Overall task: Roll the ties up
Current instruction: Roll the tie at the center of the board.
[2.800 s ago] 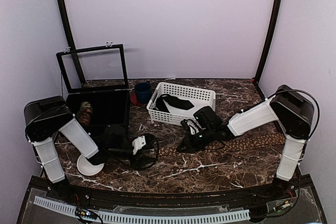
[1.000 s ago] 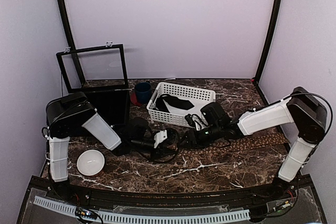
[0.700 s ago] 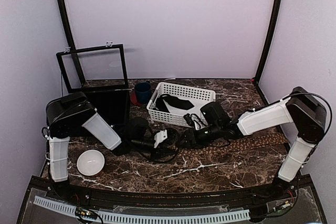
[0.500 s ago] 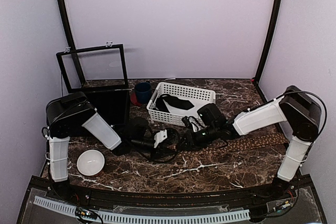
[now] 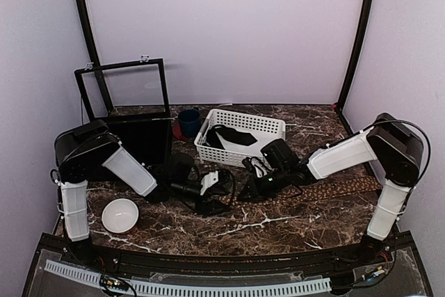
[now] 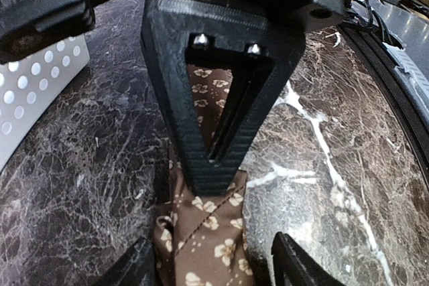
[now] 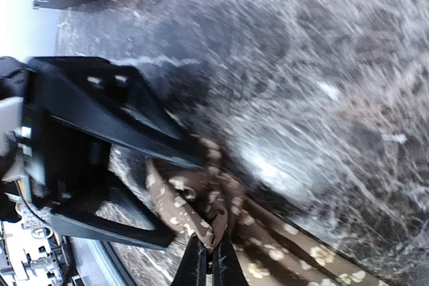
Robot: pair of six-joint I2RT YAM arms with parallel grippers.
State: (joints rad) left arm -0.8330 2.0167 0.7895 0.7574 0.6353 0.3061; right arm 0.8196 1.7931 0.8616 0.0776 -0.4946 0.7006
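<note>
Behind the right pincer (image 7: pixel 208 249) stands a white basket (image 5: pixel 219 152) with something dark and floppy inside. Behind the left pincer (image 6: pixel 213 269) is an open black box (image 5: pixel 149 144), partly hidden by the arm, and between the two is a blue cup (image 5: pixel 188 122), too dark inside to see. The right pincer is clenched on a fold of the brown tie (image 5: pixel 334 189), which lies flat on the table (image 5: pixel 278 227) and runs off to that pincer's right. The left pincer is released, its fingers (image 6: pixel 295 269) spread on both sides of the tie's bunched end.
</note>
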